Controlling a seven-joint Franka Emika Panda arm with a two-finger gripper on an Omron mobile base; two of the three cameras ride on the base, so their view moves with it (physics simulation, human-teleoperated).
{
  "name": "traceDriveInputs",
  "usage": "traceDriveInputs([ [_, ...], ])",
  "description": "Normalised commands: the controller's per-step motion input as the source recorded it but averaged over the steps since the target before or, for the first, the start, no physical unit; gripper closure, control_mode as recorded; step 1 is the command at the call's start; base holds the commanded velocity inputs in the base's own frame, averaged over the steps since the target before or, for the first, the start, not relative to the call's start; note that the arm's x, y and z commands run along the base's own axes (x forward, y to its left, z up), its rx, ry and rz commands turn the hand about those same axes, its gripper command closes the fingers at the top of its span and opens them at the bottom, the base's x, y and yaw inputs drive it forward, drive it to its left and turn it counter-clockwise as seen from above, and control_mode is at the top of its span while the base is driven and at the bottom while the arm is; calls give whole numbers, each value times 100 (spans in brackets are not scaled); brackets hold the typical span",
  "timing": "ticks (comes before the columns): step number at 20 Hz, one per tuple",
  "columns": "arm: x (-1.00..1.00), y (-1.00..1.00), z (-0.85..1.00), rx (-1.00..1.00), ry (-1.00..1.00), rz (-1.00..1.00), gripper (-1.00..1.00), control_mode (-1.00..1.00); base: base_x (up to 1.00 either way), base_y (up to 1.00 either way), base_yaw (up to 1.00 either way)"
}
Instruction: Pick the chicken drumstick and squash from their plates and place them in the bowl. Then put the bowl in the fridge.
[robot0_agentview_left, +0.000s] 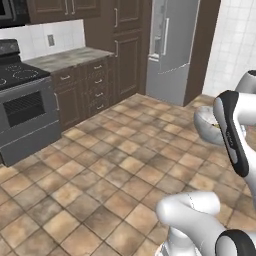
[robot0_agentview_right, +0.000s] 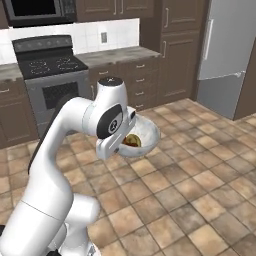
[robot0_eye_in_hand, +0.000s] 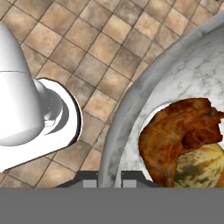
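My gripper (robot0_eye_in_hand: 109, 183) is shut on the rim of the off-white marbled bowl (robot0_eye_in_hand: 175, 74), one fingertip on each side of the wall. Inside the bowl lie the reddish-brown chicken drumstick (robot0_eye_in_hand: 175, 131) and, under it, the yellow-green squash (robot0_eye_in_hand: 203, 168). The arm carries the bowl (robot0_agentview_right: 145, 131) above the tiled floor, where the drumstick (robot0_agentview_right: 132, 141) shows as a brown patch. In the left base view the bowl (robot0_agentview_left: 205, 125) peeks out behind the forearm. The steel fridge (robot0_agentview_left: 172, 50) (robot0_agentview_right: 227, 55) stands ahead at the far wall. The plates are out of view.
A black stove (robot0_agentview_left: 25, 105) (robot0_agentview_right: 50, 70) and brown drawer cabinets (robot0_agentview_left: 87, 87) line the left wall under a stone counter (robot0_agentview_left: 65, 59). Tall brown cabinets (robot0_agentview_right: 175, 50) stand beside the fridge. Open tiled floor (robot0_agentview_left: 115, 165) lies between me and the fridge.
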Motion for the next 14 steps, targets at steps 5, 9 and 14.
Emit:
traceDriveInputs([
  [5, 0, 0, 0, 0, 0, 0, 100, 100, 94, -1, 8],
  [9, 0, 0, 0, 0, 0, 0, 100, 100, 94, 0, 8],
  [14, 0, 0, 0, 0, 0, 0, 100, 100, 94, 1, 2],
])
